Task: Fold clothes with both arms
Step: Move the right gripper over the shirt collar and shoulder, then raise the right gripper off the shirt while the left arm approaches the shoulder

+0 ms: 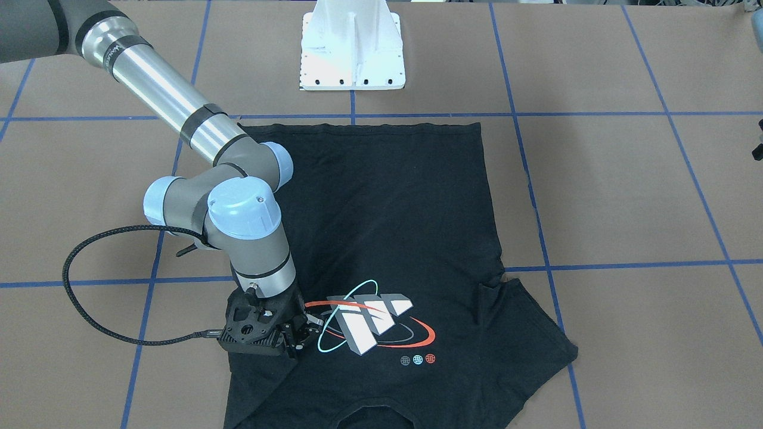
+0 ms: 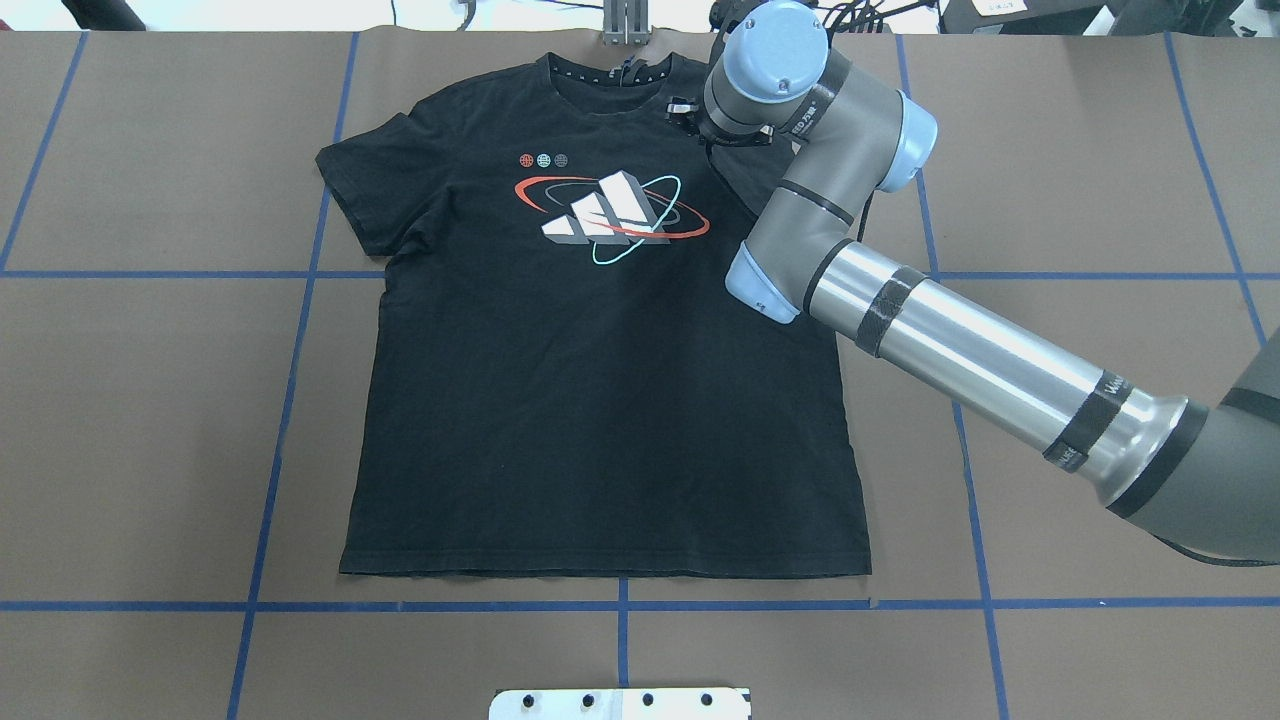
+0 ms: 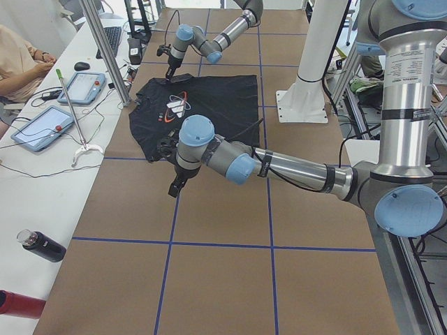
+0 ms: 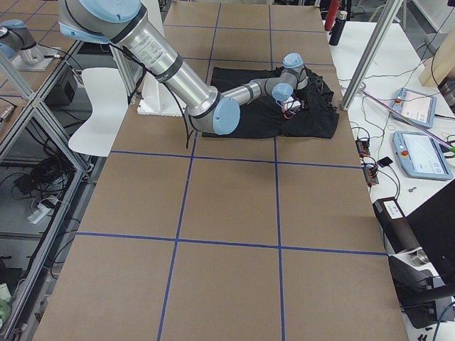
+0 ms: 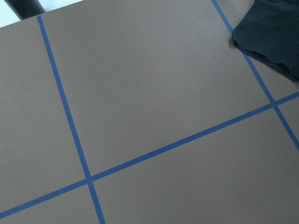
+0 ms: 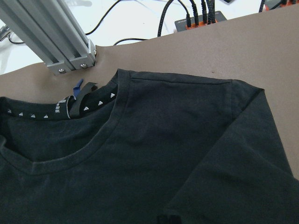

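Note:
The black T-shirt (image 2: 600, 400) lies flat and logo-up on the brown table, with the collar at the edge far from my base. It also shows in the front-facing view (image 1: 387, 208). My right arm reaches across it. The right gripper (image 1: 304, 339) hangs low over the shoulder beside the logo and is nearly shut, with no cloth in it. The right wrist view shows the collar and one sleeve (image 6: 224, 140) folded inward. My left gripper (image 3: 176, 187) hovers over bare table beside the shirt; it is open. The left wrist view shows a sleeve corner (image 5: 273, 32).
The white pedestal base (image 1: 353, 53) stands at the table's near edge behind the shirt's hem. Blue tape lines (image 2: 300, 330) grid the table. An aluminium post (image 6: 60, 42) and cables stand just past the collar. A side bench holds tablets (image 3: 42, 125) and a bottle (image 3: 42, 246).

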You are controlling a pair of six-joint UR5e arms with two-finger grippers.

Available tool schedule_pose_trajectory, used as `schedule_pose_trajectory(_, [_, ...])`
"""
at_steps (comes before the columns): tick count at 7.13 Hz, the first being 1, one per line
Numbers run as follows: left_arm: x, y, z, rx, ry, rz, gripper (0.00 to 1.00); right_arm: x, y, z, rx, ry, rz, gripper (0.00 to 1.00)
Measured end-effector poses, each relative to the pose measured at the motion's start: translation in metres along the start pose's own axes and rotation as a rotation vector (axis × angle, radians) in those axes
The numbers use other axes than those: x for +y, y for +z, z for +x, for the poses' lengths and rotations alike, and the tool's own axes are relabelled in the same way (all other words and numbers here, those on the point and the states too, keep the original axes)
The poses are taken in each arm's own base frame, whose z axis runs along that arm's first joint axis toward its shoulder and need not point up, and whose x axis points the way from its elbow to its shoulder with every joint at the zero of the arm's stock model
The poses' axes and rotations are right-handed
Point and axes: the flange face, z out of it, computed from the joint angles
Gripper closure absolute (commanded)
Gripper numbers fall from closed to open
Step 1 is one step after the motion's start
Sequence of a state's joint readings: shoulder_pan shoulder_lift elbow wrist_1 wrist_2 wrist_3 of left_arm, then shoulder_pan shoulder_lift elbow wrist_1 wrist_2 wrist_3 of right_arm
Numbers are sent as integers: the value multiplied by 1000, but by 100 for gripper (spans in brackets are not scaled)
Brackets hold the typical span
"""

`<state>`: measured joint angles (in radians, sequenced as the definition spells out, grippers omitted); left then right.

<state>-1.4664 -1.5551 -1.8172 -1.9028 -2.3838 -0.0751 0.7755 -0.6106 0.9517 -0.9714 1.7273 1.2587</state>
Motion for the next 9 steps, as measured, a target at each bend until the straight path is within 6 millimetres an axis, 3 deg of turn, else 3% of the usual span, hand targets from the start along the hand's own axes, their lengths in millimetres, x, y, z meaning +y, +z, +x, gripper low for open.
schedule_pose_trajectory(1, [-19,2,16,14,-11,15,0,1,-8,-2,-17,-1,4,0])
schedule_pose_trajectory(3, [-66,18,59,64,-67,45,0,15,-53,16,-93,-2,-22,0])
schedule_pose_trajectory(5, [-124,70,124,127,-93,29,0,26,-120,81,-164,7,-96,0])
schedule_pose_trajectory(6, [-139,99,128,129,-82,44,1,20,-151,121,-195,22,-149,0])
schedule_pose_trajectory(7, [-150,134,119,128,-75,73,3,17,-175,157,-215,35,-186,0])
schedule_pose_trajectory(9, [-165,213,101,108,-51,132,11,30,-209,205,-228,42,-203,0])
